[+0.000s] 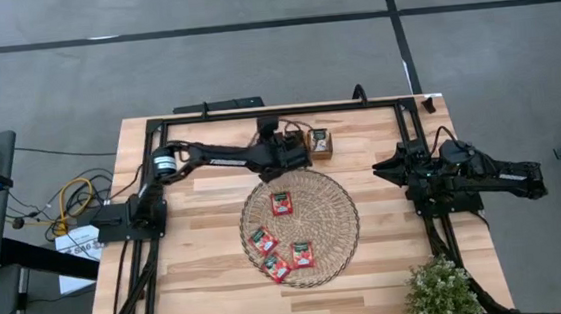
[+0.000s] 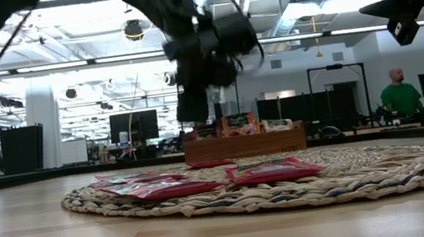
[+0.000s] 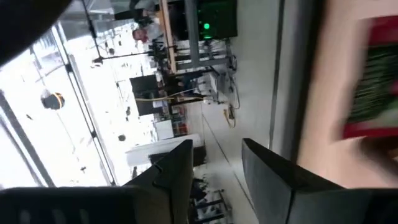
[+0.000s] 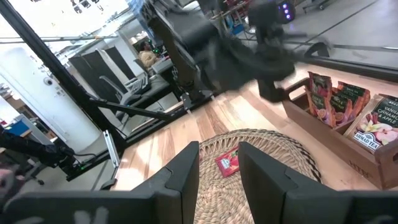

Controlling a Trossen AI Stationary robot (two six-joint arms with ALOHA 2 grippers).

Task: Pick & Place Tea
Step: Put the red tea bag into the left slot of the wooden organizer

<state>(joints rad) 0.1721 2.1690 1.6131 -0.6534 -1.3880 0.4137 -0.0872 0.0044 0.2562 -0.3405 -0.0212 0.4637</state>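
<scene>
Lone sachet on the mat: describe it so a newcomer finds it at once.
Start at the round woven mat mid-table. Three red sachets cluster on its near half. The lone sachet lies apart on the far half, nearest the wooden tray.

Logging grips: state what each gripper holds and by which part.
Nothing is held. The left gripper hangs open by the wooden tray, its fingers empty; the right gripper waits open and empty.
</scene>
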